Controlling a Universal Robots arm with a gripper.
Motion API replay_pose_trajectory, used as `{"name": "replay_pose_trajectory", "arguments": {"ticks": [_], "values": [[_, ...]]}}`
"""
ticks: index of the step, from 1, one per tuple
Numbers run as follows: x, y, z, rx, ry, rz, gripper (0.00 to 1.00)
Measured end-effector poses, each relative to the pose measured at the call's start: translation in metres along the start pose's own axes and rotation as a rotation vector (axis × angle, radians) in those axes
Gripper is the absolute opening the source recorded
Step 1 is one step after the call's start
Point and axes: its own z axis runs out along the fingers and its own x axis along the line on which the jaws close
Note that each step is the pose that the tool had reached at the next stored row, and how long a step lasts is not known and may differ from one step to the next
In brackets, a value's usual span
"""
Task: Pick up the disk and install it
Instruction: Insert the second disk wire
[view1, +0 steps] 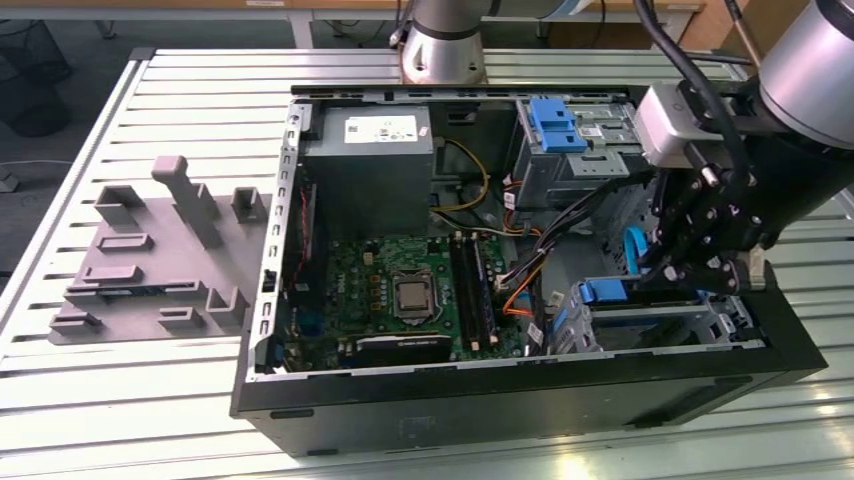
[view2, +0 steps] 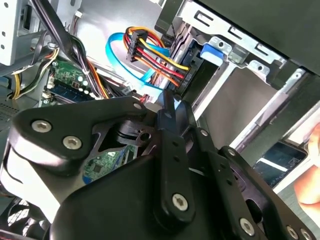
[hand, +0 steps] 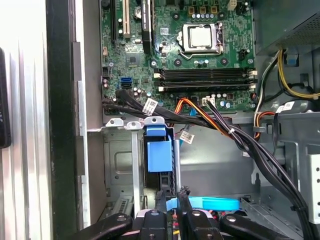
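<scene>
Exterior view puts my pincer (view1: 699, 262) inside the computer case (view1: 400, 400), above the disk (view1: 617, 292); its grip I cannot tell.

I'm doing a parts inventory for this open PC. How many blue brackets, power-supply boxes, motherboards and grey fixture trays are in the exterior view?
Blue brackets: 2
Power-supply box: 1
Motherboard: 1
Grey fixture tray: 1
Total: 5

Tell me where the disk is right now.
In the exterior view the disk sits at the open computer case's right end, in the metal drive cage, directly below the hand.
</scene>
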Motion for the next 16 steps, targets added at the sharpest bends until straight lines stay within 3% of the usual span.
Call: {"name": "replay_pose_trajectory", "arguments": {"ticks": [4, 8, 9, 11, 16], "values": [[-0.0002, 0.0002, -0.0059, -0.0001, 0.0001, 0.0, 0.24], [-0.0003, 0.0002, -0.0063, -0.0002, -0.0002, 0.0, 0.24], [-0.0003, 0.0002, -0.0064, -0.0002, 0.0, 0.0, 0.22], [-0.0002, 0.0002, -0.0065, -0.0002, 0.0, 0.0, 0.11], [-0.0003, 0.0002, -0.0066, -0.0002, 0.0, 0.0, 0.11]]}}
